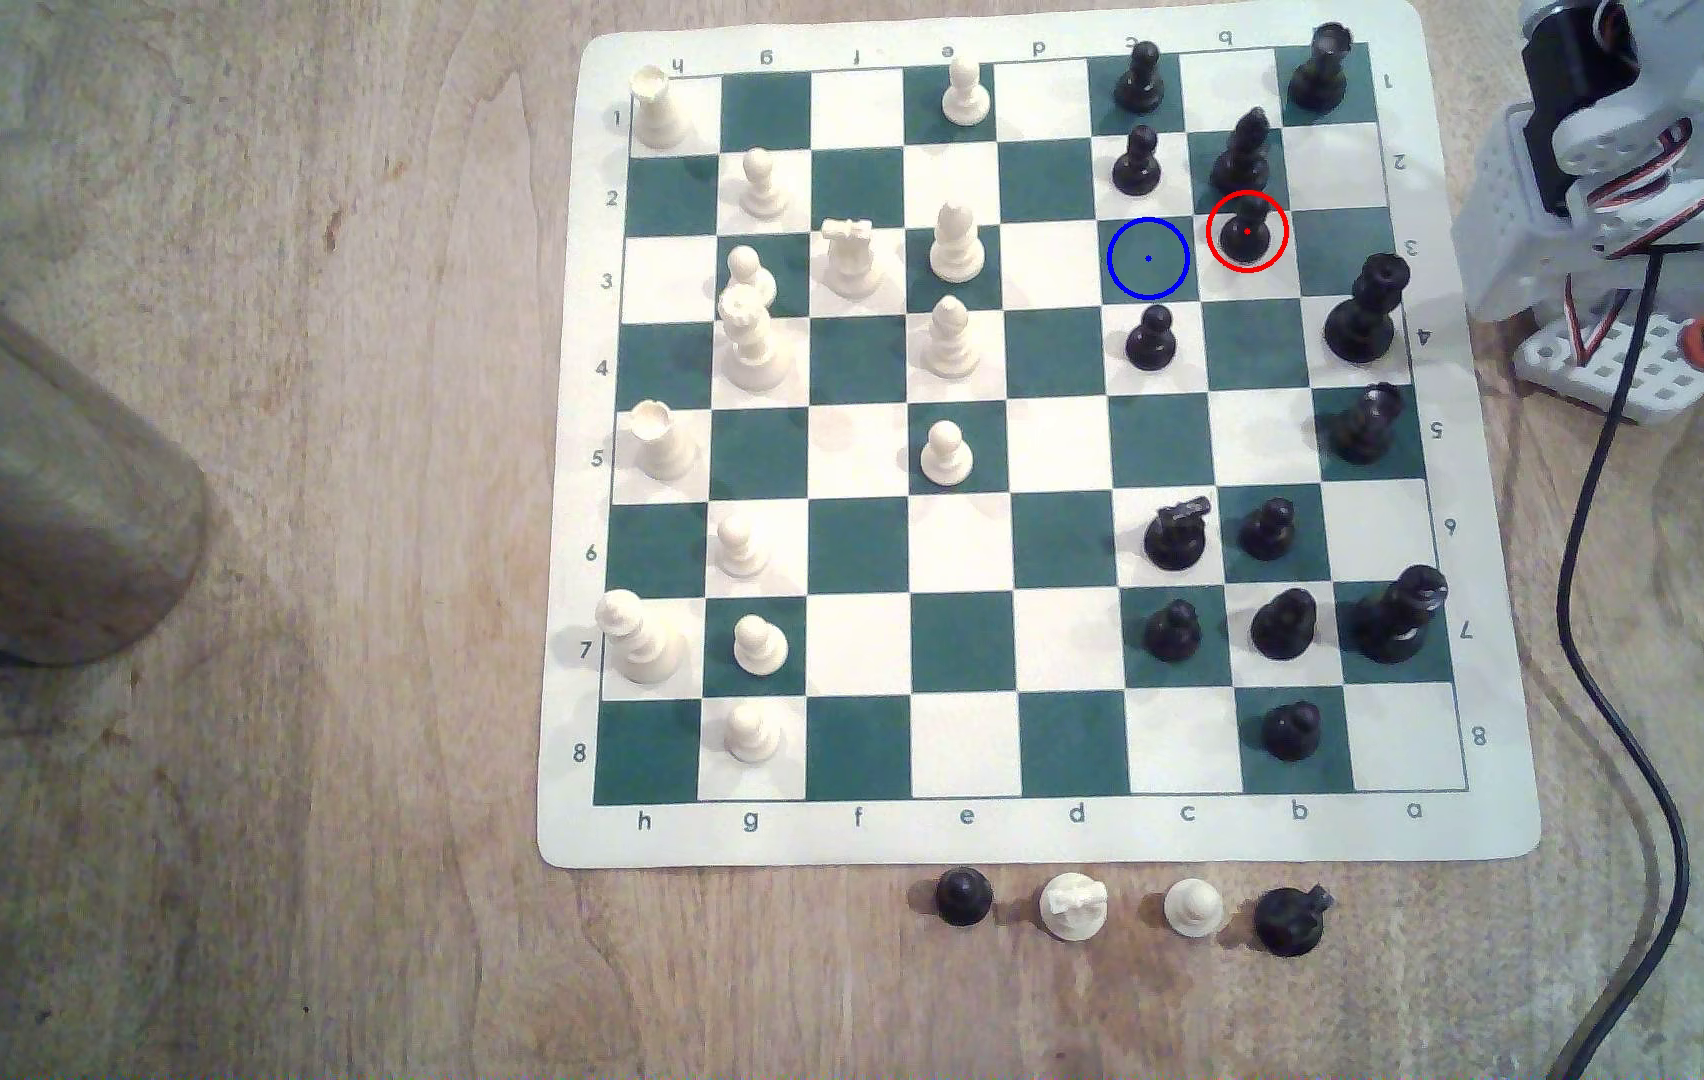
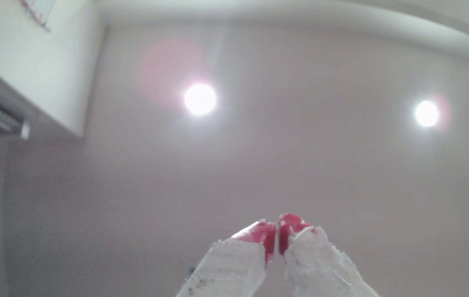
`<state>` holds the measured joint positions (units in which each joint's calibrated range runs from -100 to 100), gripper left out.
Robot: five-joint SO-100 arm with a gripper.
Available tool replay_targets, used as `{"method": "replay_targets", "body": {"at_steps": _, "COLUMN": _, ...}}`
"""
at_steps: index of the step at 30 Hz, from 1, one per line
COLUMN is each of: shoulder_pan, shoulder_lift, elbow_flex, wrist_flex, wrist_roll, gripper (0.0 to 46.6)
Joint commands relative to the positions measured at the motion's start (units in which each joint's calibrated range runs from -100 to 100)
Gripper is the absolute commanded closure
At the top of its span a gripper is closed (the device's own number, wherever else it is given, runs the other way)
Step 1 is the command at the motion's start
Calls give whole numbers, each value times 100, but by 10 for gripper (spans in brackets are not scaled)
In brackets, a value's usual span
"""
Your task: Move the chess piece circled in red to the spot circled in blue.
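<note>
The chess piece (image 1: 1246, 235), a small glossy black pawn, stands inside a red ring on a white square near the board's far right in the exterior view. The spot (image 1: 1148, 259) is the dark green square just to its left, marked with a blue ring and centre dot, and nothing stands on it. My arm (image 1: 1658, 156) is folded up off the board at the exterior view's top right. In the wrist view my gripper (image 2: 277, 228) points up at the ceiling, its red-tipped white fingers (image 2: 259, 237) pressed together with nothing between them.
Black pawns (image 1: 1136, 164) (image 1: 1150, 340) and a taller black bishop (image 1: 1243, 151) stand close around the two marked squares. White pieces fill the board's left half. Several captured pieces (image 1: 1071, 906) line the near edge. A metal cylinder (image 1: 27, 467) lies far left; a black cable (image 1: 1606, 623) runs down the right.
</note>
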<state>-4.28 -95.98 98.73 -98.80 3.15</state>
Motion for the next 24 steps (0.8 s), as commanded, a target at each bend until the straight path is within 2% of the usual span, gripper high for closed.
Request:
{"method": "replay_targets", "body": {"at_steps": 1, "shoulder_pan": -108, "shoulder_lift": 31, "elbow_flex": -227, "wrist_flex": 1551, "wrist_roll": 5, "gripper": 464}}
{"method": "replay_targets", "body": {"at_steps": 10, "shoulder_pan": 189, "shoulder_lift": 31, "elbow_flex": -1270, "wrist_flex": 5441, "wrist_roll": -10, "gripper": 464}}
{"method": "replay_targets", "body": {"at_steps": 11, "shoulder_pan": 322, "shoulder_lift": 31, "elbow_flex": -1551, "wrist_flex": 6531, "wrist_roll": -29, "gripper": 464}}
{"method": "replay_targets", "body": {"at_steps": 15, "shoulder_pan": 549, "shoulder_lift": 31, "elbow_flex": -2104, "wrist_flex": 7530, "wrist_roll": -39, "gripper": 464}}
{"method": "replay_targets", "body": {"at_steps": 19, "shoulder_pan": 1003, "shoulder_lift": 31, "elbow_flex": -3019, "wrist_flex": 8947, "wrist_roll": -39, "gripper": 464}}
{"method": "replay_targets", "body": {"at_steps": 20, "shoulder_pan": 1331, "shoulder_lift": 39, "elbow_flex": -3382, "wrist_flex": 9782, "wrist_roll": -39, "gripper": 464}}
{"method": "replay_targets", "body": {"at_steps": 24, "shoulder_pan": 1793, "shoulder_lift": 39, "elbow_flex": -3681, "wrist_flex": 11445, "wrist_roll": -39, "gripper": 464}}
